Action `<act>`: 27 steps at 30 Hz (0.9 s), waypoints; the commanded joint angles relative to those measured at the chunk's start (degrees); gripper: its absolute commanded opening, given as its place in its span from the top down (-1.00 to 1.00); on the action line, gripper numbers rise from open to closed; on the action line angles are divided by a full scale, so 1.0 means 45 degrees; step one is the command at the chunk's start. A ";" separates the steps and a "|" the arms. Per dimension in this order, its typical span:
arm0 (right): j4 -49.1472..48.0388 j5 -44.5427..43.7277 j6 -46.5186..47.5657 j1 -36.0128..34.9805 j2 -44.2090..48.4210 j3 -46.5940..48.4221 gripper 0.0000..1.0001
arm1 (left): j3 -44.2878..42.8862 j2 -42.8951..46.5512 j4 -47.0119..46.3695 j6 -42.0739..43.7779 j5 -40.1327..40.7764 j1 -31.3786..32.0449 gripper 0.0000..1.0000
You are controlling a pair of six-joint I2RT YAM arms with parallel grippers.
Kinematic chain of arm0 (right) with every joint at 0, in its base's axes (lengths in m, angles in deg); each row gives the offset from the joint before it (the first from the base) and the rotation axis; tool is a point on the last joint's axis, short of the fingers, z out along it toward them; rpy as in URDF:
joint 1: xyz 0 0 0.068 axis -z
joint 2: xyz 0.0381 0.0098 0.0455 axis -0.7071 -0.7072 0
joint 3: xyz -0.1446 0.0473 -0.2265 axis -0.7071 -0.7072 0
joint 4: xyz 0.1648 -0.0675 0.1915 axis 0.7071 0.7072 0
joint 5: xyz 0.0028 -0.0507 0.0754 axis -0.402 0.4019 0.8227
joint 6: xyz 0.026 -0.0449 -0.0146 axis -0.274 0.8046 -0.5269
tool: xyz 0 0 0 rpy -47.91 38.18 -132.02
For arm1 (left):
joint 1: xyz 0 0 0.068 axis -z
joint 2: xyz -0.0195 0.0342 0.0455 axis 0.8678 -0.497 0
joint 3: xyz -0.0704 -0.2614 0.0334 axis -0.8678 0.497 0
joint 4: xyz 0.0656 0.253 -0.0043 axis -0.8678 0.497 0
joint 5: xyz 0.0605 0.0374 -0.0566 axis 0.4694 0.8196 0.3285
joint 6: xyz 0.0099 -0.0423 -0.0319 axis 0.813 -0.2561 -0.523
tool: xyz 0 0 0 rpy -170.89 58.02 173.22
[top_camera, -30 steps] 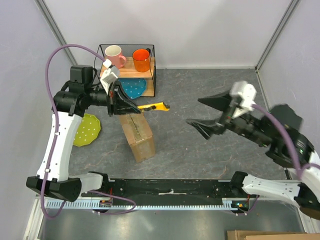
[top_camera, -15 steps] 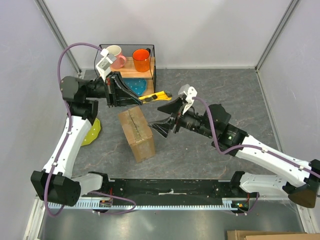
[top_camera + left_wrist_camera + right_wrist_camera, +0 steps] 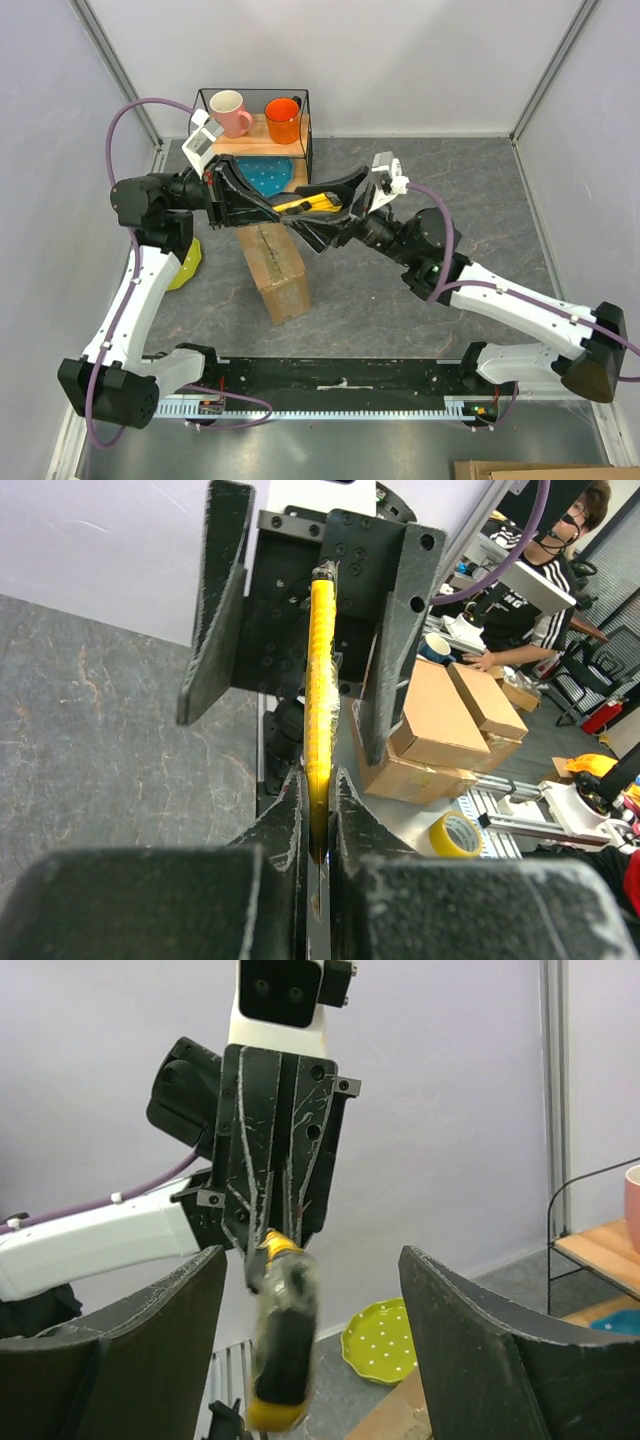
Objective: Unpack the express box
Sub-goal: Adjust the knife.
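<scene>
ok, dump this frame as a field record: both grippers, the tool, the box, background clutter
left gripper: shut on yellow box cutter, held off the table
right gripper: open, fingers flanking the cutter's free end, not touching it
express box: on the table, top flaps closed
rack: pink mug and orange mug on its shelf, teal plate beneath
green plate: on the table, by the left arm

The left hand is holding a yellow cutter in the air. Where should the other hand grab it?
Take the yellow cutter by its free end, the part poking out of the shut left gripper. Come in from the right arm's side, where the open right gripper is, with one finger on each flat face. The cutter is thin, so squeezing across it probably holds best.
</scene>
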 commanded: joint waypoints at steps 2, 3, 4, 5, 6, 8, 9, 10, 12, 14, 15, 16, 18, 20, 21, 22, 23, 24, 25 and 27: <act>-0.2330 0.0459 -0.1026 0.0004 -0.0818 0.0469 -0.46 | 0.0340 0.0663 0.0420 0.0539 0.0037 -0.0025 0.97; -0.2449 0.0537 -0.1124 0.0004 -0.0897 0.0469 -0.37 | 0.0399 0.0722 0.0556 0.0599 -0.0002 -0.0025 0.96; -0.2547 0.0518 -0.1280 0.0004 -0.0975 0.0469 -0.32 | 0.0496 0.0800 0.0538 0.0619 -0.0002 -0.0005 0.96; -0.2722 0.0499 -0.1320 0.0004 -0.1073 0.0450 -0.28 | 0.0536 0.0820 0.0577 0.0638 -0.0002 -0.0005 0.96; -0.2801 0.0537 -0.1359 -0.0015 -0.1093 0.0430 -0.20 | 0.0575 0.0859 0.0577 0.0677 -0.0041 -0.0005 0.97; -0.2880 0.0557 -0.1398 0.0004 -0.1113 0.0391 -0.17 | 0.0653 0.0976 0.0635 0.0794 -0.0119 -0.0005 0.96; -0.2861 0.0576 -0.1399 0.0004 -0.1093 0.0391 -0.17 | 0.0673 0.1015 0.0829 0.0872 -0.0158 -0.0005 0.97; -0.2822 0.0596 -0.1379 0.0004 -0.1016 0.0410 -0.15 | 0.0731 0.1074 0.0928 0.0950 -0.0197 -0.0025 0.96; -0.2374 0.0674 -0.1243 -0.0015 -0.0957 0.0488 -0.01 | 0.0771 0.1133 0.1104 0.1184 -0.0275 -0.0025 0.97; -0.1674 0.0811 -0.1067 0.0004 -0.0878 0.0742 0.09 | 0.0771 0.1210 0.1397 0.1437 -0.0334 -0.0005 0.97; -0.1418 0.0850 -0.1009 0.0004 -0.0878 0.0859 0.15 | 0.0790 0.1211 0.1533 0.1536 -0.0353 -0.0005 0.96; -0.1087 0.0966 -0.0950 0.0004 -0.0878 0.1014 0.19 | 0.0771 0.1230 0.1766 0.1633 -0.0354 -0.0025 0.96; -0.0870 0.1064 -0.0872 -0.0015 -0.0878 0.1152 0.36 | 0.0751 0.1269 0.1866 0.1771 -0.0373 -0.0025 0.96; -0.0810 0.1065 -0.0871 -0.0015 -0.0859 0.1211 0.53 | 0.0751 0.1308 0.2002 0.1829 -0.0393 -0.0005 0.96; -0.0829 0.1065 -0.0871 0.0004 -0.0878 0.1192 0.76 | 0.0751 0.1347 0.2100 0.1888 -0.0412 -0.0005 0.97; -0.0829 0.1065 -0.0891 0.0004 -0.0859 0.1211 0.88 | 0.0771 0.1406 0.2275 0.2004 -0.0432 -0.0005 0.97; -0.0829 0.1065 -0.0891 0.0004 -0.0839 0.1192 1.00 | 0.0751 0.1426 0.2663 0.2295 -0.0470 -0.0025 0.96; -0.0849 0.1065 -0.0910 0.0004 -0.0820 0.1192 1.00 | 0.0751 0.1522 0.3151 0.2588 -0.0509 -0.0005 0.97; -0.0830 0.1045 -0.0949 -0.0015 -0.0762 0.1114 1.00 | 0.0635 0.1543 0.3755 0.2997 -0.0568 -0.0005 0.96; -0.0635 0.0813 -0.0911 0.0004 -0.0645 0.1017 1.00 | 0.0168 0.1485 0.7908 0.5898 -0.0821 -0.0122 0.69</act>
